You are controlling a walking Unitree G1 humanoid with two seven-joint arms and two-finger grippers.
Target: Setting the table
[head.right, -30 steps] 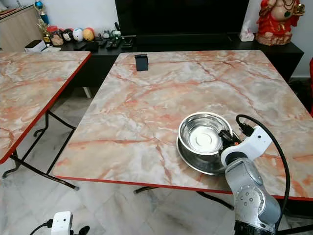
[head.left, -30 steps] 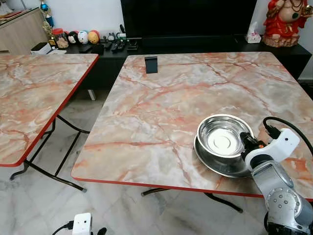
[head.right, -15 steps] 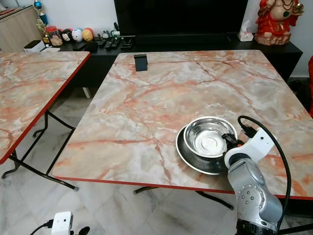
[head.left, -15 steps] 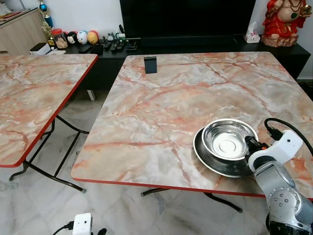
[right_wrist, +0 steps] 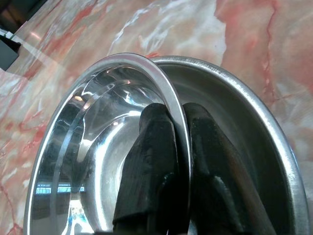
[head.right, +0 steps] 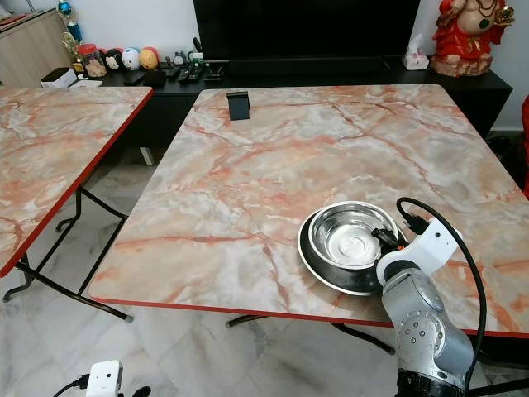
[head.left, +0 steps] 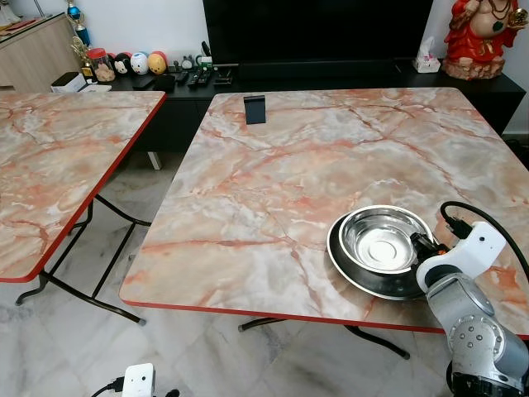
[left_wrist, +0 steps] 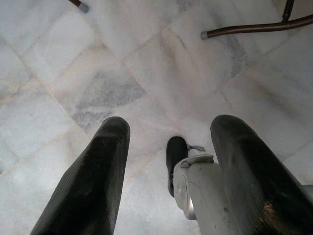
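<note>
Shiny silver bowl (head.left: 382, 241) on pink-veined, red-edged marble table (head.left: 273, 182)

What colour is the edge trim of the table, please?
Red, around the marble-patterned table; clearest in the left eye view.

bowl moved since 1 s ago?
Yes. The steel bowl, pinched at its rim by the right gripper, came toward the table's near red edge, settling lower into the plate.

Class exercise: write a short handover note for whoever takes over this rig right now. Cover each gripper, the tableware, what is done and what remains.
Right gripper: shut on the steel bowl, pinching its right rim.
Left gripper: open, hanging idle above the floor.
The bowl sits inside the steel plate near the marble table's front edge.
Done: bowl nested in plate.
Left: release the bowl, withdraw the arm, then probably set further places.
</note>
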